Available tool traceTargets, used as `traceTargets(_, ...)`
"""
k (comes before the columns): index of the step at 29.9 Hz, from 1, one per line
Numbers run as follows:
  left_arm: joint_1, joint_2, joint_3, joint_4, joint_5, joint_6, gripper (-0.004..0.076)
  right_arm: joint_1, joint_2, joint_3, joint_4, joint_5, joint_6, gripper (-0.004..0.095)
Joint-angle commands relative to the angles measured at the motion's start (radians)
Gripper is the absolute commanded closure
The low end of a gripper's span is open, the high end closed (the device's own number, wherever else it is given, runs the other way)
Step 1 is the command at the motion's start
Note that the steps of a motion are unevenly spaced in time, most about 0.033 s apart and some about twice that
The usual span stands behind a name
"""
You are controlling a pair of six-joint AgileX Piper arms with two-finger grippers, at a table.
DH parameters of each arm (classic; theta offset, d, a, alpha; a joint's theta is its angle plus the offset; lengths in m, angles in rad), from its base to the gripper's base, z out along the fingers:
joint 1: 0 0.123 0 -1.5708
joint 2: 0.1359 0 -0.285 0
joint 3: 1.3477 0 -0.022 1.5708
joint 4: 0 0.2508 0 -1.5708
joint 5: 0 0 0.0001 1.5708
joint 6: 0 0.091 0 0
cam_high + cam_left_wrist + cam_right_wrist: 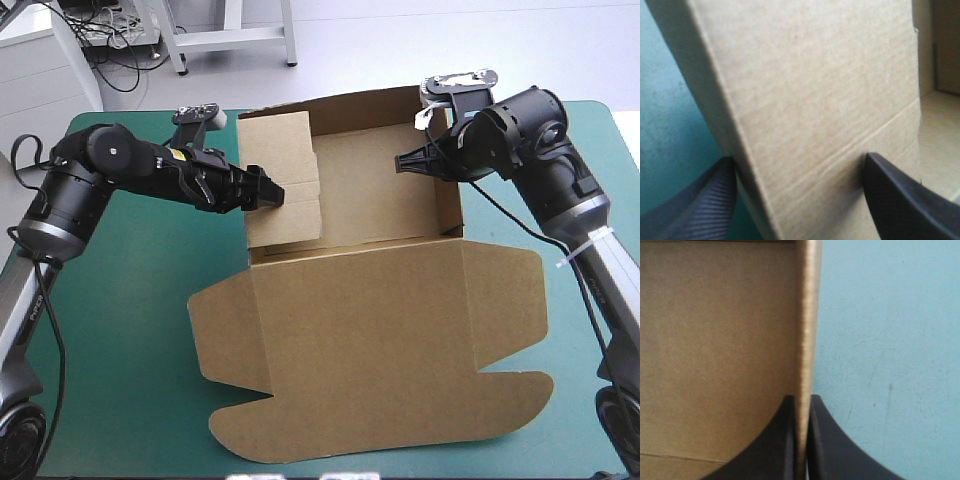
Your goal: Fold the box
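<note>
The brown cardboard box [370, 340] sits mid-table on the teal-green cover [130, 330], walls up, lid flat toward the near edge. The right gripper [405, 160] is pinching its right wall. The left gripper [272, 192], fingers spread, straddles the left wall panel.

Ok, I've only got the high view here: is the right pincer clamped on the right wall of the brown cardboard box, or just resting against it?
Observer: Clamped. The right wrist view shows the right pincer all but shut, with the upright wall of the brown cardboard box pinched edge-on between its black fingers.
Reviewer: And the other arm, at the folded flap?
Observer: Open. The left pincer straddles that flap with its fingers wide apart, one outside by the teal-green table cover, the other on the side facing into the box.
</note>
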Motion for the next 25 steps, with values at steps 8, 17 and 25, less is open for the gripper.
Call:
traceTargets(8, -0.141, -0.035, -0.034, 0.367, -0.132, -0.347, 0.0219, 0.016, -0.066, -0.027, 0.007, -0.063, 0.040, 0.0925)
traceTargets(17, -0.141, -0.019, -0.034, 0.353, -0.185, -0.371, 0.0223, 0.016, -0.085, -0.027, 0.005, -0.052, 0.044, 0.0925)
traceTargets(25, -0.141, -0.019, -0.034, 0.334, -0.184, -0.374, 0.0738, 0.016, -0.085, -0.027, -0.001, -0.053, 0.059, 0.0925)
